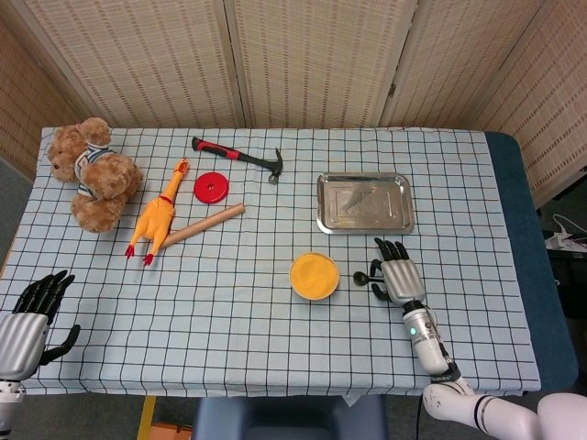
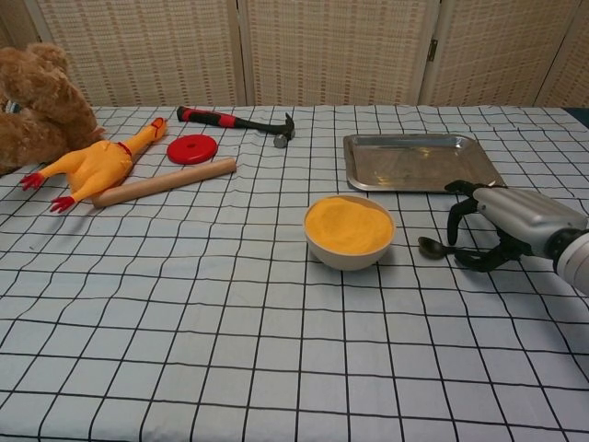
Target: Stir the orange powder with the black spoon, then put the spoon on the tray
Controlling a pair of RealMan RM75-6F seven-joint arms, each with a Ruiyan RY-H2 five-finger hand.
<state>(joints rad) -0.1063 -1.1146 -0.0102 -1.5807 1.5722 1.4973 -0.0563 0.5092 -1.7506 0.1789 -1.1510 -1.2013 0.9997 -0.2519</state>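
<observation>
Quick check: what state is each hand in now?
Left hand: open, holding nothing.
Right hand: fingers curled around the black spoon; a firm grip cannot be told.

On the blue-and-white checked tablecloth (image 2: 184, 322) are laid: a white bowl of orange powder (image 2: 350, 230) at centre; a black spoon (image 2: 433, 247) just right of it, over whose handle the silver right hand (image 2: 492, 230) is curled, fingers and thumb on either side, contact not discernible; a rectangular steel tray (image 2: 419, 162) behind; a red-and-black claw hammer (image 2: 237, 122), a red disc (image 2: 192, 148), a wooden rolling pin (image 2: 166, 181), a yellow rubber chicken (image 2: 97, 166) and a brown teddy bear (image 2: 37, 101) at left.
</observation>
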